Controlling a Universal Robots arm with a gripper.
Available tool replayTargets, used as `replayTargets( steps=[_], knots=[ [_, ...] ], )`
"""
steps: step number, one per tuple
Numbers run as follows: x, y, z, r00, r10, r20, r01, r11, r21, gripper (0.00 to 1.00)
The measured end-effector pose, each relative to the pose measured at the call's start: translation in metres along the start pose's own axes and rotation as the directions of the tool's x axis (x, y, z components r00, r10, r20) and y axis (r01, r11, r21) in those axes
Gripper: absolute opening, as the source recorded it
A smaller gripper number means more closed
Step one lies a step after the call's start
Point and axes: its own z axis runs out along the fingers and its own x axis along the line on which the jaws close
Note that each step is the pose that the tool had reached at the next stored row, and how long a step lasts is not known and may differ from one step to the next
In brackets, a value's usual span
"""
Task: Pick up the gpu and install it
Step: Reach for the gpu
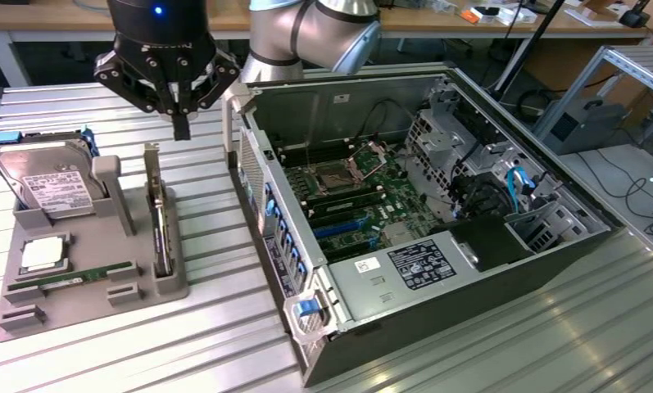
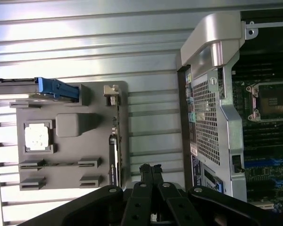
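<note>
From where I stand, the black gripper point(image 1: 181, 131) point(image 2: 151, 168) hangs on the grey robot arm point(image 1: 315, 33) above the ribbed metal table point(image 1: 140, 352) point(image 2: 132, 47). Its two fingers are pressed together and have nothing between them. It is up in the air, touching nothing, over the strip of bare table between the grey moulded parts tray point(image 1: 97, 286) point(image 2: 70, 125) and the open black and silver computer case point(image 1: 337, 327) point(image 2: 212, 108). The gpu point(image 1: 160, 221) point(image 2: 112, 160), a thin dark circuit card with a silver metal bracket at one end, stands on its edge in a slot along the side of the tray nearest the case. The fingertips are close to it, a little to the case side and nearer its bracket end, but clear of it. Also in the tray are a silver hard drive with a white label point(image 1: 47, 184) leaning upright in a blue-edged holder, a square silver processor chip point(image 1: 42, 254) point(image 2: 37, 136) lying flat in its recess, and a long narrow green memory stick point(image 1: 70, 278) in a slot near the tray's front edge. The case lies on its side at the exterior view's right of the tray with its panel off, showing the green motherboard point(image 1: 359, 196) point(image 2: 269, 141) and its bare processor socket point(image 1: 335, 174) point(image 2: 270, 100).
</note>
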Motion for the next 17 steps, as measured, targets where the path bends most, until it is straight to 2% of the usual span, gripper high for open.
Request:
replayTargets(
  steps=[17],
  knots=[
    [0.015, -0.0012, 0.0001, 1.0000, 0.000, -0.0001, 0.000, 1.0000, 0.0000, 0.11]
  ],
)
